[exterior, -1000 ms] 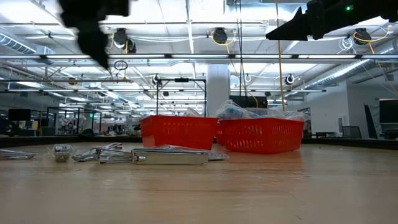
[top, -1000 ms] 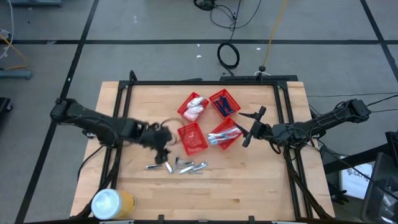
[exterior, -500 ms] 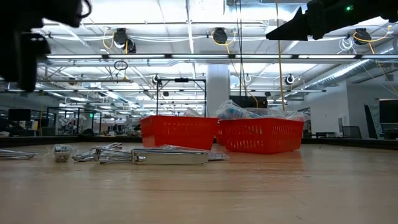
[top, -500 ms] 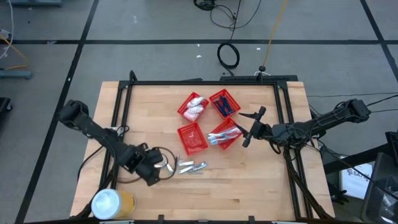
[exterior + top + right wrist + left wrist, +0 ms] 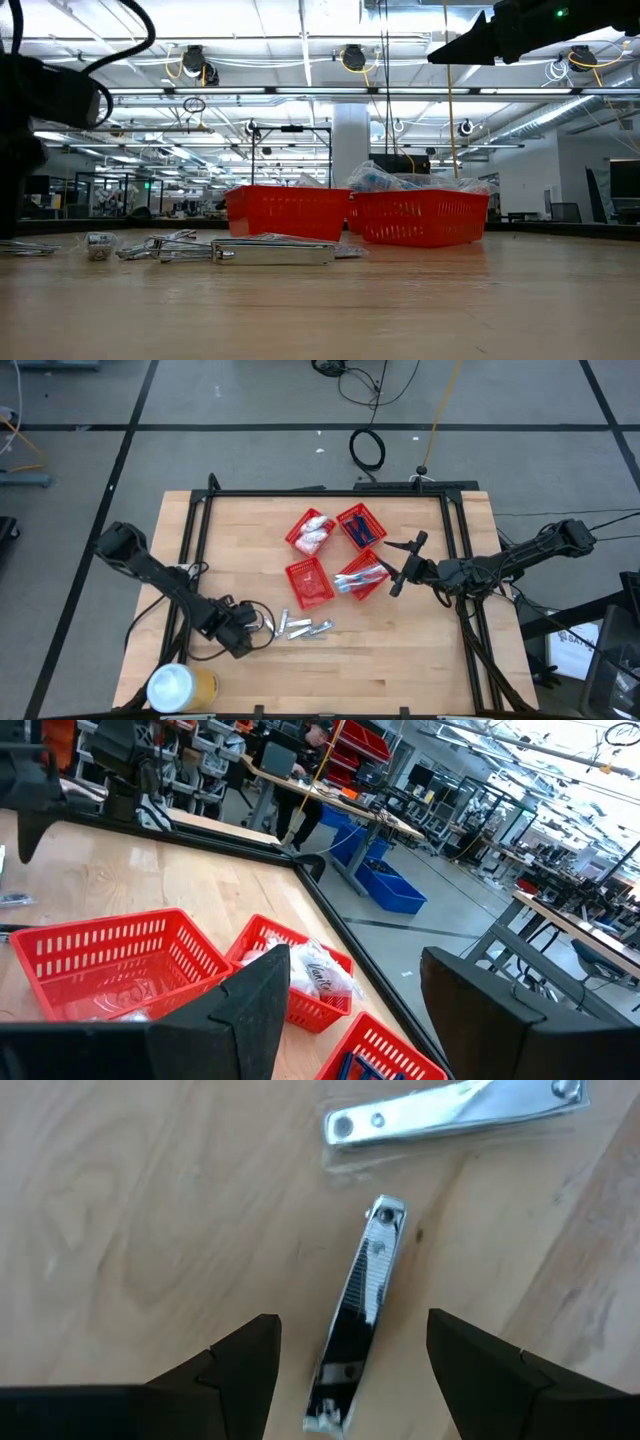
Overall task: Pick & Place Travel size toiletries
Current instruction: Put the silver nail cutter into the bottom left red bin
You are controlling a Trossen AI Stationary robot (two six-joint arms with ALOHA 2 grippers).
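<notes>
Several silvery nail clippers [image 5: 300, 627] lie flat in a loose row on the wooden table, and they also show in the low view [image 5: 270, 250]. My left gripper [image 5: 247, 628] is low at the left end of that row and open. In the left wrist view its fingers [image 5: 352, 1323] stand on either side of one bare clipper [image 5: 362, 1305] without touching it. A second clipper in a clear wrapper [image 5: 455, 1115] lies beyond. My right gripper [image 5: 399, 565] waits open above the right-hand baskets. No razors, toothbrushes or sachets lie loose on the table.
Four red mesh baskets cluster at mid-table: one with white sachets [image 5: 312, 532], one with dark blue razors [image 5: 361, 525], one nearer [image 5: 309, 581], and one with pale wrapped items [image 5: 362, 575]. A yellow can with a white lid [image 5: 180, 687] stands at the near left corner.
My left gripper has swung from beside the near-left basket toward the table's near left and dropped low, ending over the left end of the clipper row. It has barely moved in the last half second. The clippers and my right arm have stayed put.
</notes>
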